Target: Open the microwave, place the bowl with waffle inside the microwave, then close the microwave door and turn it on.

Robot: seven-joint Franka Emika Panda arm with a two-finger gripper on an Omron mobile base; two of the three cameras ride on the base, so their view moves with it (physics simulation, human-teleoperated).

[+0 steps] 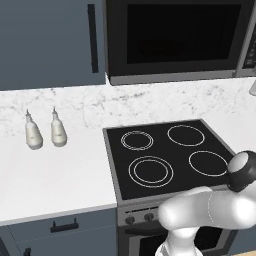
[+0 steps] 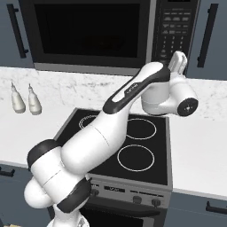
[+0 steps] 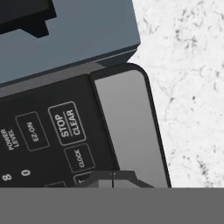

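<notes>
Black glass is fronting the microwave (image 1: pixel 180 37), which is hanging above the stovetop (image 1: pixel 167 155) with the microwave door (image 2: pixel 88 33) sitting flush and closed, its dark window spanning most of the front. The button panel (image 2: pixel 174 29) is running down the right side of the appliance, just beside a blue-grey cabinet (image 2: pixel 208 35) with a dark handle.

The white arm is reaching up and forward over the stovetop, and the gripper (image 2: pixel 177 62) is pointing at the lower part of that button panel, close against it. In the hand view the gripper (image 3: pixel 113 178) is showing its two dark fingertips (image 3: pixel 101 179) pressed together with no gap between them, holding nothing. They are lying right at the panel's lower corner, beside the key marked CLOCK (image 3: pixel 79 158), with the STOP CLEAR key (image 3: pixel 67 123) and the EZ-ON key (image 3: pixel 32 131) further along. Whether the tips are actually touching the panel is not clear.

The bowl and the waffle are not discernible through the dark window.

Two pale bottles (image 1: pixel 45 131) are standing side by side on the white worktop (image 1: pixel 50 175) to the left of the stovetop, against the marbled backsplash (image 1: pixel 150 100).
</notes>
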